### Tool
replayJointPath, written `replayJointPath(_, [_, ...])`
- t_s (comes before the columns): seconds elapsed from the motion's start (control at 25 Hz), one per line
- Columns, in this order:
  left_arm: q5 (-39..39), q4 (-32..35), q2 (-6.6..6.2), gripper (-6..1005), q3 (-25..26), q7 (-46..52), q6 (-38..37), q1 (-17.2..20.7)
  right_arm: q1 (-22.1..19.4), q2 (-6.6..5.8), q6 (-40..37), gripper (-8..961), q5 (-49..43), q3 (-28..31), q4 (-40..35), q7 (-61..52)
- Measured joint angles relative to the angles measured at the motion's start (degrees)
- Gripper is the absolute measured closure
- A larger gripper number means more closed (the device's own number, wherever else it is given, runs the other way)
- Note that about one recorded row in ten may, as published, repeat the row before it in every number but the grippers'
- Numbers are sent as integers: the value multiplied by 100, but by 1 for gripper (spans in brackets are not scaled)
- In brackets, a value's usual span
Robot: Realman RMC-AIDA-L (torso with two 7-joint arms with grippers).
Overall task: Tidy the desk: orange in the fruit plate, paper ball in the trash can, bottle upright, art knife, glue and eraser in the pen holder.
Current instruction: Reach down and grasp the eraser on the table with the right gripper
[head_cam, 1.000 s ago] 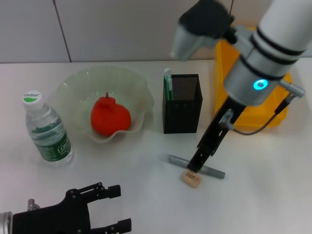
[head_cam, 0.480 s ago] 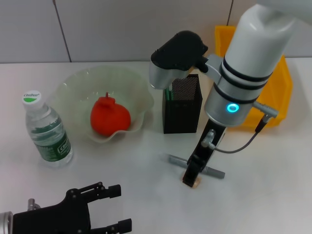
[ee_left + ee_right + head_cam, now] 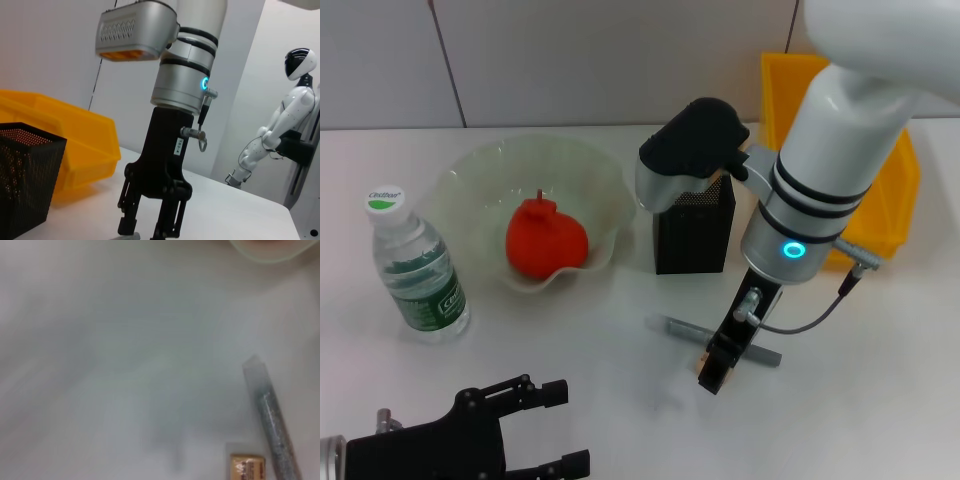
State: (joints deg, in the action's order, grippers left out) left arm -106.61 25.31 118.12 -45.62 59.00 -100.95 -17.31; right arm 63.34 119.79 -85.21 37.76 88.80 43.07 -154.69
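The orange (image 3: 546,238) lies in the pale green fruit plate (image 3: 480,165). The bottle (image 3: 415,265) stands upright at the left. The black mesh pen holder (image 3: 693,238) stands at the centre, also in the left wrist view (image 3: 25,170). The art knife is hidden behind my right wrist. The grey glue (image 3: 675,327) lies on the table, also in the right wrist view (image 3: 272,420). My right gripper (image 3: 715,370) is down at the beige eraser (image 3: 247,467), which it mostly hides from the head view. The left wrist view shows the right gripper (image 3: 149,227) with its fingers apart. My left gripper (image 3: 560,428) is open and parked at the front left.
The yellow trash can (image 3: 895,205) stands behind my right arm, also in the left wrist view (image 3: 75,135). No paper ball is in view. A white humanoid robot (image 3: 280,120) stands far off in the background.
My right arm moved almost straight down. Its gripper came down onto the eraser beside the glue. The left arm has not moved.
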Motion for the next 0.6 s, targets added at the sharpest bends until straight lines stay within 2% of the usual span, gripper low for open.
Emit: replayJointPath(0.6, [0,0,30,197,0,-9,0,13,-15,0,420,328,231,-402,-235,146])
